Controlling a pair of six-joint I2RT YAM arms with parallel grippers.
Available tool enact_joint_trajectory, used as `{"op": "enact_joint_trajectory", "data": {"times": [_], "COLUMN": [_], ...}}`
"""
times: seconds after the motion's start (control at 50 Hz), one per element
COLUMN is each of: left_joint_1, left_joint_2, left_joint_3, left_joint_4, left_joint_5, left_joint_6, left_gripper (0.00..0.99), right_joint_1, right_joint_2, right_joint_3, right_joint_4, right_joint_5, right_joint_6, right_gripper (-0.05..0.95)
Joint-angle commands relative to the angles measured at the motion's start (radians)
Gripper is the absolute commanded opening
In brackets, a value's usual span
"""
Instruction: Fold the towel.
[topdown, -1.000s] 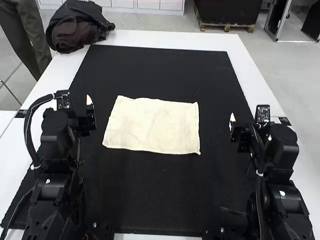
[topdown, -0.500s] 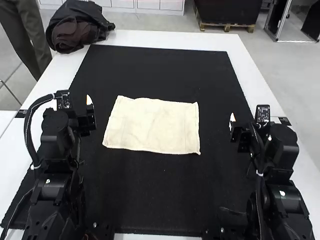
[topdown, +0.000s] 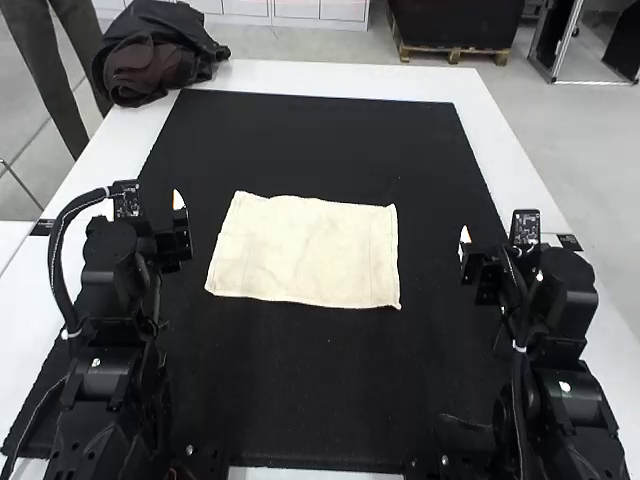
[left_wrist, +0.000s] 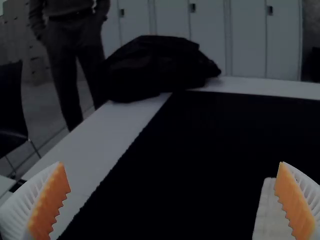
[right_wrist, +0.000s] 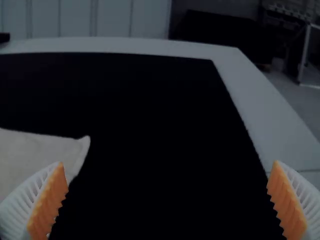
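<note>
The cream towel (topdown: 308, 250) lies spread flat in the middle of the black mat, a rough rectangle with slightly wavy edges. My left gripper (topdown: 180, 225) is off the towel's left side, apart from it. Off the towel's right side, with mat between, is my right gripper (topdown: 466, 255). In the left wrist view my left gripper (left_wrist: 175, 202) stands wide open, and part of the towel (left_wrist: 272, 215) shows by one finger. My right gripper (right_wrist: 167, 200) is likewise wide open in the right wrist view, holding nothing; a corner of the towel (right_wrist: 37, 152) is visible there.
The black mat (topdown: 320, 140) covers most of the white table (topdown: 510, 150). A dark bundled jacket or bag (topdown: 155, 55) lies at the table's far left corner, touching the mat's edge or close to it.
</note>
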Motion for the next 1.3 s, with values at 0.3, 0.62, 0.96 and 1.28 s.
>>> {"op": "enact_joint_trajectory", "data": {"times": [0.3, 0.62, 0.96, 1.28], "left_joint_1": [-0.006, -0.006, -0.006, -0.008], "left_joint_2": [-0.013, -0.013, 0.003, 0.348], "left_joint_3": [-0.004, -0.004, 0.09, 0.358], "left_joint_4": [0.006, 0.121, 0.313, 0.293], "left_joint_5": [0.009, 0.011, 0.005, 0.024], "left_joint_6": [-0.015, 0.097, 0.241, 0.252], "left_gripper": [0.961, 0.954, 0.926, 0.926], "right_joint_1": [-0.013, -0.027, -0.093, -0.122], "right_joint_2": [-0.006, -0.006, 0.027, 0.541], "right_joint_3": [-0.006, -0.006, 0.103, 0.456], "right_joint_4": [0.0, 0.158, 0.27, 0.253], "right_joint_5": [-0.012, -0.016, -0.074, -0.103], "right_joint_6": [-0.01, -0.162, -0.087, 0.067], "right_gripper": [0.92, 0.91, 0.9, 0.9]}}
